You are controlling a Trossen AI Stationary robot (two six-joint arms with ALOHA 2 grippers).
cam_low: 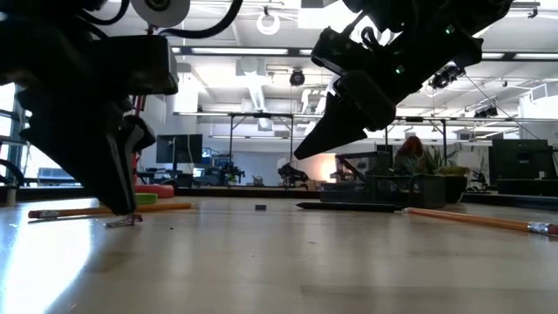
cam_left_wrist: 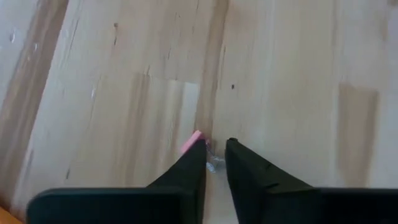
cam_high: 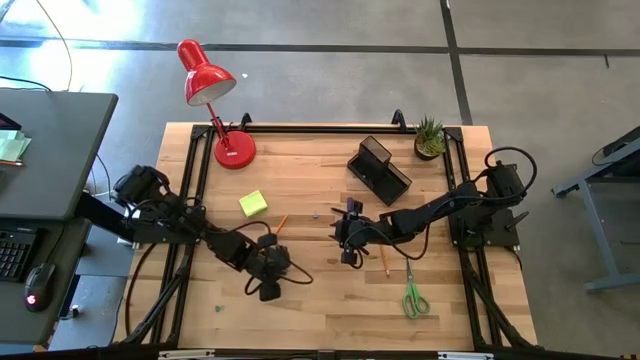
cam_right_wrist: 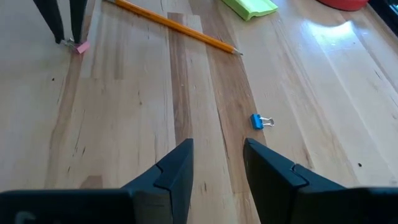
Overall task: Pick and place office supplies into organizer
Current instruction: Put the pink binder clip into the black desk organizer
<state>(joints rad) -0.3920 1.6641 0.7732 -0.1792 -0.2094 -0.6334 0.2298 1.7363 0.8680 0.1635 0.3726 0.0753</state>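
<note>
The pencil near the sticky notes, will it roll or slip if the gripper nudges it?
The pencil is long, thin and lying flat on the smooth wooden table, so it would probably roll or pivot when nudged. It looks light and stiff, so it should lift without bending.

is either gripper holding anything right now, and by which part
Left gripper tips straddle a small metal clip on the table; a firm hold cannot be told. Right gripper is open and holds nothing.

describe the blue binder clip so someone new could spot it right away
Start at the sticky notes, then come toward the right gripper at mid-table. Between them a small blue binder clip lies alone on bare wood. It is the only blue item, far smaller than the nearby orange pencil.
</note>
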